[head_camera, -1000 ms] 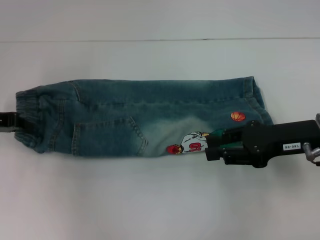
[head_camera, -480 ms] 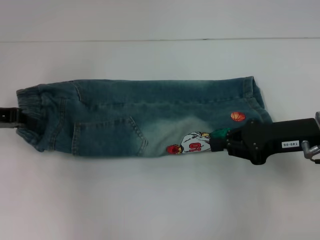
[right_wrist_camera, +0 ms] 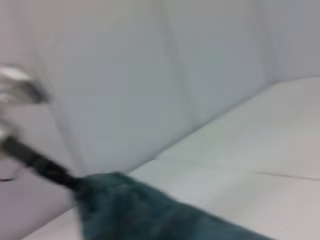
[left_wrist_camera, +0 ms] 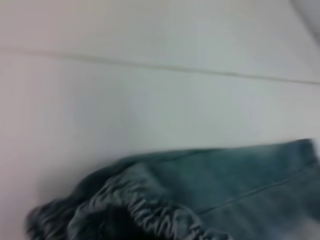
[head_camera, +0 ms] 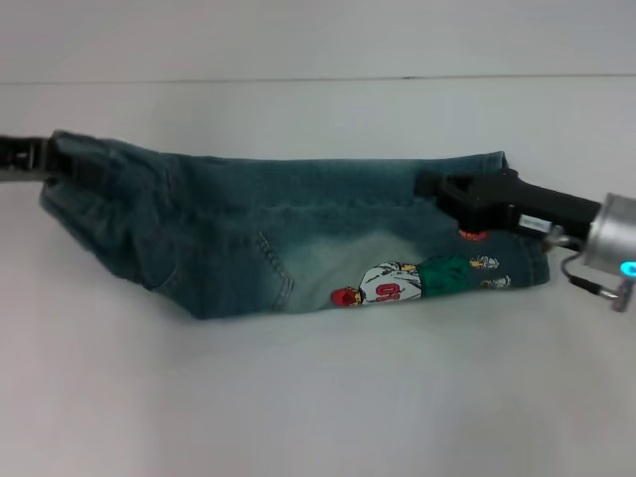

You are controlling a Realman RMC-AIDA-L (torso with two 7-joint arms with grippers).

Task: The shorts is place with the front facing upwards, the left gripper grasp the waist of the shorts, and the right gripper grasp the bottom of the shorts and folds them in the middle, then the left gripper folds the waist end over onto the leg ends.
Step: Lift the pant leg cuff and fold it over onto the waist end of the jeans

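One pair of shorts [head_camera: 298, 234] lay across the middle of the white tabletop [head_camera: 318, 397], with lots of bare room along the near edge and the far edge. There were two grippers. The left gripper [head_camera: 40, 159] was closed on the waist, lifted near the left edge, and the right gripper [head_camera: 447, 187] sat over the leg ends [head_camera: 522, 253] near the right edge; I could not tell if its jaws were open.

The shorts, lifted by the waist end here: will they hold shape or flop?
Probably floppy: the shorts sag between the raised waist at the left gripper and the flat leg end. The denim looks thick, so folds likely stay bulky. The right gripper sits over them.
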